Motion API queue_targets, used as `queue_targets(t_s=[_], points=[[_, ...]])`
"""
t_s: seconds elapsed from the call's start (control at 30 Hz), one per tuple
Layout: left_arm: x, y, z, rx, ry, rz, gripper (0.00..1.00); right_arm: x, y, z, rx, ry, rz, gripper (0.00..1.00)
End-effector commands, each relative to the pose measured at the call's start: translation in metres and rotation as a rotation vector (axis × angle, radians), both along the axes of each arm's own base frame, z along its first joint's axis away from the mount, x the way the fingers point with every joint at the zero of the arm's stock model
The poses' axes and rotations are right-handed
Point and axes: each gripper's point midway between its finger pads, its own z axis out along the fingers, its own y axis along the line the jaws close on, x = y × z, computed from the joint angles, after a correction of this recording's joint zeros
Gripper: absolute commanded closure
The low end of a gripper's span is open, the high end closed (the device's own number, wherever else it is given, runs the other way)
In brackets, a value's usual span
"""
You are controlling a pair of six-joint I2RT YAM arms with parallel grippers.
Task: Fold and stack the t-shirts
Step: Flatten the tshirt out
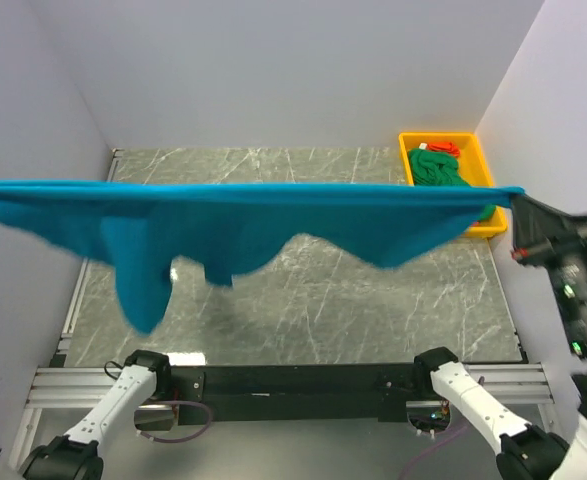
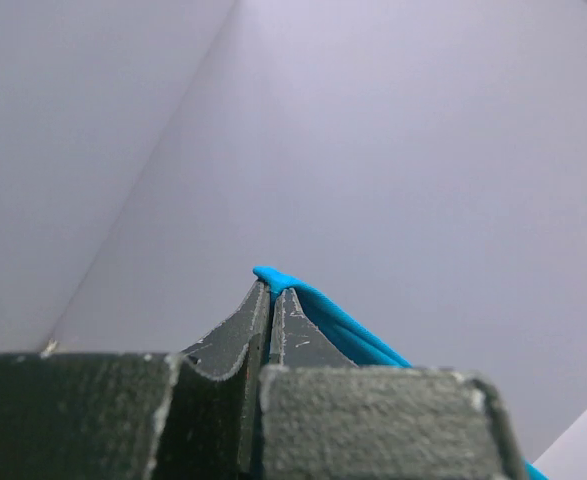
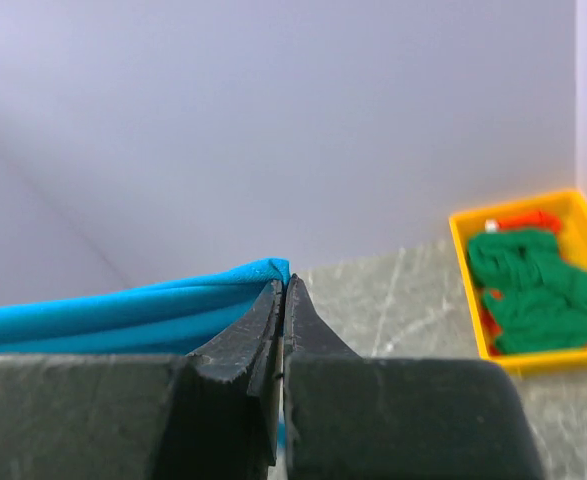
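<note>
A teal-blue t-shirt (image 1: 253, 225) hangs stretched in the air across the whole table, its top edge taut, a sleeve drooping at lower left. My left gripper (image 2: 272, 290) is shut on its left corner (image 2: 323, 310), out of the top view's left edge. My right gripper (image 1: 518, 200) is shut on its right corner (image 3: 173, 310), high at the right; it also shows in the right wrist view (image 3: 283, 285). A bright green t-shirt (image 1: 441, 170) and a red-orange piece (image 1: 443, 149) lie in the yellow bin; both show in the right wrist view (image 3: 533, 290).
The yellow plastic bin (image 1: 409, 152) stands at the table's back right corner, seen also in the right wrist view (image 3: 465, 280). The grey marble table (image 1: 323, 300) is enclosed by white walls at the back and both sides. The arm bases sit along the near edge.
</note>
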Motion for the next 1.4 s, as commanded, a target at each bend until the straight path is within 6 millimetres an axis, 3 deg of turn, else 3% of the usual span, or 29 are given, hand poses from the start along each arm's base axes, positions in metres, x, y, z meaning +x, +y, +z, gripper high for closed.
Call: queue_targets(t_s=[0.0,0.07,0.17,0.2,0.27,0.3,0.33,0.37,0.4,0.43,0.47,0.5,0.53,0.6,0.63,0.7,0.77,0.8,0.83,0.9,0.93,1.0,1.03,1.07,1.13,1.2,1.23,1.33,1.37], points=[[0.012,0.009,0.003,0.103,0.056,0.099,0.99,0.003,-0.012,-0.007,-0.101,0.025,-0.063,1.0],[0.026,0.004,-0.002,0.132,0.084,0.089,0.99,0.008,-0.001,-0.017,-0.122,0.052,-0.009,1.0],[0.068,-0.016,-0.025,0.185,0.16,0.019,0.99,0.026,0.018,-0.042,-0.149,0.12,0.068,1.0],[0.093,-0.027,-0.047,0.216,0.223,-0.02,0.99,0.031,0.022,-0.052,-0.155,0.144,0.084,1.0],[0.124,-0.038,-0.074,0.234,0.293,-0.057,0.99,0.052,0.033,-0.085,-0.183,0.236,0.118,1.0],[0.15,-0.045,-0.104,0.248,0.359,-0.08,0.99,0.06,0.036,-0.097,-0.192,0.271,0.125,1.0],[0.165,-0.056,-0.122,0.254,0.392,-0.128,0.99,0.072,0.041,-0.126,-0.207,0.344,0.132,1.0],[0.177,-0.06,-0.138,0.254,0.414,-0.144,0.98,0.083,0.045,-0.139,-0.21,0.368,0.135,1.0],[0.201,-0.067,-0.175,0.26,0.47,-0.166,0.96,0.092,0.048,-0.154,-0.21,0.397,0.136,1.0],[0.217,-0.074,-0.196,0.264,0.502,-0.19,0.94,0.103,0.05,-0.191,-0.22,0.476,0.133,1.0],[0.229,-0.077,-0.217,0.266,0.54,-0.199,0.93,0.117,0.053,-0.201,-0.213,0.477,0.124,1.0],[0.242,-0.081,-0.254,0.271,0.615,-0.214,0.92,0.125,0.055,-0.216,-0.211,0.5,0.119,1.0],[0.262,-0.086,-0.276,0.278,0.657,-0.224,0.92,0.131,0.056,-0.246,-0.216,0.56,0.112,1.0],[0.281,-0.09,-0.315,0.286,0.746,-0.238,0.92,0.155,0.054,-0.272,-0.228,0.592,0.062,1.0],[0.299,-0.093,-0.34,0.292,0.804,-0.243,0.93,0.16,0.051,-0.294,-0.246,0.633,0.039,1.0],[0.317,-0.098,-0.359,0.304,0.841,-0.258,0.94,0.182,0.05,-0.322,-0.269,0.685,0.003,1.0],[0.346,-0.104,-0.396,0.323,0.918,-0.279,0.95,0.203,0.047,-0.343,-0.299,0.725,-0.032,1.0],[0.349,-0.106,-0.389,0.322,0.895,-0.281,0.95,0.209,0.047,-0.353,-0.306,0.742,-0.038,1.0],[0.361,-0.107,-0.407,0.334,0.936,-0.287,0.96,0.218,0.045,-0.353,-0.316,0.743,-0.046,1.0],[0.378,-0.11,-0.41,0.343,0.934,-0.289,0.96,0.238,0.044,-0.374,-0.333,0.784,-0.058,1.0],[0.387,-0.109,-0.428,0.351,0.975,-0.289,0.96,0.249,0.039,-0.371,-0.333,0.779,-0.071,1.0],[0.403,-0.109,-0.428,0.352,0.98,-0.285,0.97,0.265,0.035,-0.392,-0.338,0.83,-0.079,1.0],[0.412,-0.109,-0.445,0.35,1.016,-0.295,0.97,0.275,0.034,-0.387,-0.336,0.82,-0.08,1.0],[0.418,-0.11,-0.448,0.349,1.024,-0.302,0.97,0.283,0.03,-0.401,-0.339,0.857,-0.082,1.0],[0.433,-0.116,-0.452,0.361,1.031,-0.328,0.97,0.298,0.026,-0.399,-0.333,0.854,-0.091,1.0],[0.445,-0.118,-0.447,0.372,1.022,-0.327,0.96,0.307,0.019,-0.411,-0.32,0.886,-0.088,1.0],[0.45,-0.117,-0.456,0.386,1.04,-0.321,0.96,0.316,0.017,-0.406,-0.312,0.871,-0.09,1.0],[0.463,-0.114,-0.456,0.399,1.039,-0.311,0.96,0.332,0.014,-0.405,-0.279,0.853,-0.063,1.0],[0.466,-0.114,-0.458,0.399,1.036,-0.312,0.96,0.335,0.012,-0.413,-0.268,0.872,-0.053,1.0]])
